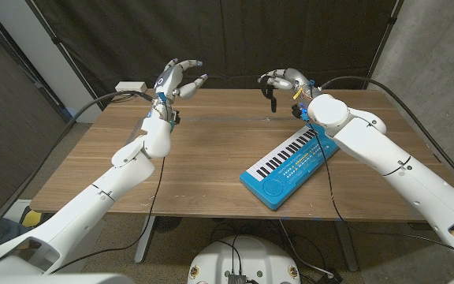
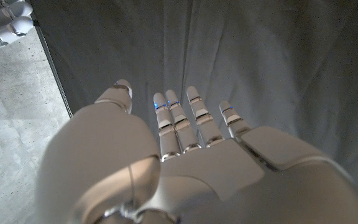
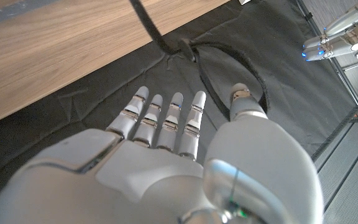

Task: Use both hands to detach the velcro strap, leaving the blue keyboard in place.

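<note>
Big wooden table in the middle, with a dark curtain hanging behind it.

On the table's right front part, a blue keyboard. Flat on the wood, turned at a slant, with one end under the right arm. Black and white keys along its far side.

Up in the air over the far left part of the table, the left hand. Fingers apart and a bit bent, holding nothing. In the left wrist view, the palm of that same hand, fingers reaching out straight toward the grey cloth, nothing between them.

Up over the far edge of the table, past the keyboard, the right hand. Fingers curled in, holding the velcro strap. Well apart from the left hand.

A thin black strap, hanging down from those fingers, lifted off the table and not touching the keyboard. In the right wrist view, a black loop of strap just past the tip of the thumb of the right hand. Hard to tell there just how the fingers hold it.

At the table's far left corner, a small white box.
</note>
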Controlling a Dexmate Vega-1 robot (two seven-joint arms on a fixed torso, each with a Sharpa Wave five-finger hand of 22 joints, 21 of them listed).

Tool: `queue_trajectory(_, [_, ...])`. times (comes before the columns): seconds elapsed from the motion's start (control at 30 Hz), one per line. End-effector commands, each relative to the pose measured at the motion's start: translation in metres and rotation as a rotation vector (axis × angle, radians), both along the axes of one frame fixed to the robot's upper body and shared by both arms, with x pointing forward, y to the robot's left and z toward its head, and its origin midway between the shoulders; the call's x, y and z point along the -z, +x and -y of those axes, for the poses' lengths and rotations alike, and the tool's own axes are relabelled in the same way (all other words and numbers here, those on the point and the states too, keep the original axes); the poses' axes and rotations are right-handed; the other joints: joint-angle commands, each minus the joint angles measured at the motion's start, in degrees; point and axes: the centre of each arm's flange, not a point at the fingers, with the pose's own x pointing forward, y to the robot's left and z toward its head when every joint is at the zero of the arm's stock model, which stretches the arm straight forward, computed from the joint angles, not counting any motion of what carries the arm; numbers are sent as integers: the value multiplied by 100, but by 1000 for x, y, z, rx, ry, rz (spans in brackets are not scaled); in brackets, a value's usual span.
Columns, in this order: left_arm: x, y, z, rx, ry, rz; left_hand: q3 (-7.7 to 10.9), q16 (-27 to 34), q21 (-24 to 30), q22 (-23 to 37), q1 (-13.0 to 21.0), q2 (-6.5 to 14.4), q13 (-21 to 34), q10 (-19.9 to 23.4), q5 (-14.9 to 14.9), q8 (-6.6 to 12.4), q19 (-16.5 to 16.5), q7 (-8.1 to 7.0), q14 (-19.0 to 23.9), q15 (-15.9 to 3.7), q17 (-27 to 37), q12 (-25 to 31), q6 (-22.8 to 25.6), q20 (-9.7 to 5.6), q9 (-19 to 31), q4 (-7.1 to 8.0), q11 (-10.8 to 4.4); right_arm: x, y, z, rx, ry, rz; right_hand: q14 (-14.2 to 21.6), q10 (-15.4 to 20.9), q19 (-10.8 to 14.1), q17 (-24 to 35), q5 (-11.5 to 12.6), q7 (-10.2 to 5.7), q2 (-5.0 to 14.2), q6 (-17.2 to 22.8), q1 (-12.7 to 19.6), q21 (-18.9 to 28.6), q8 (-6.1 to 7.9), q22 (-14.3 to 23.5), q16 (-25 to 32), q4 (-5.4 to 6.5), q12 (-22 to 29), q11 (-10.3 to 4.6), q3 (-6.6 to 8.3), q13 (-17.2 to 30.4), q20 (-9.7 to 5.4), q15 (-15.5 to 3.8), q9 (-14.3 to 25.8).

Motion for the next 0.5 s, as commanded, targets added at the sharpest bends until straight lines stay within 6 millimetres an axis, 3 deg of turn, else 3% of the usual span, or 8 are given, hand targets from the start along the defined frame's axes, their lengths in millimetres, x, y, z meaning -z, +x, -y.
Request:
queue_trajectory(0.03, [-3,10,-3,117,-68,-105,-55,-58,4,11,-200,42,-38,-289,20,-157,-57,138,-199,69,10,-50,-372,6,-9,84,115,3,1,6,50,-25,28,-89,-117,-52,15,-71,9,-30,-194,-76,-19,-125,19,-3,23,-18,35,-75,9,-4,-11,-42])
queue_trajectory(0.13, [-7,12,-8,161,-89,-146,-125,-116,10,18,-437,130,-82,-494,15,-200,-68,212,-427,138,-3,-60,-475,26,-17,237,218,4,3,7,30,-2,38,-109,-139,-50,18,-87,23,-28,-246,-111,-14,-160,18,2,41,-14,51,-95,6,-10,-18,-60])
queue_trajectory(0.23, [-8,15,-13,217,-122,-188,-238,-151,23,25,-790,255,-188,-709,11,-233,-67,381,-693,273,-53,-56,-555,62,-34,439,513,5,6,10,-5,42,43,-106,-148,8,21,-99,35,-17,-275,-143,11,-183,19,13,61,-7,57,-110,4,-44,-32,-75])
queue_trajectory(0.33, [-9,20,-19,260,-152,-238,-296,-159,33,23,-929,274,-252,-831,12,-272,-49,463,-792,336,-89,-67,-653,115,-49,490,701,7,8,12,-22,71,51,-105,-148,56,24,-108,36,-3,-279,-174,31,-194,20,22,80,2,65,-123,2,-70,-35,-88])
queue_trajectory(0.5, [-10,27,-29,292,-179,-291,-344,-166,34,18,-1040,283,-299,-936,12,-313,-45,487,-865,370,-113,-80,-769,133,-58,526,740,8,11,16,-40,105,51,-89,-149,100,26,-119,40,2,-290,-211,49,-211,20,36,98,14,82,-144,-1,-113,-47,-107])
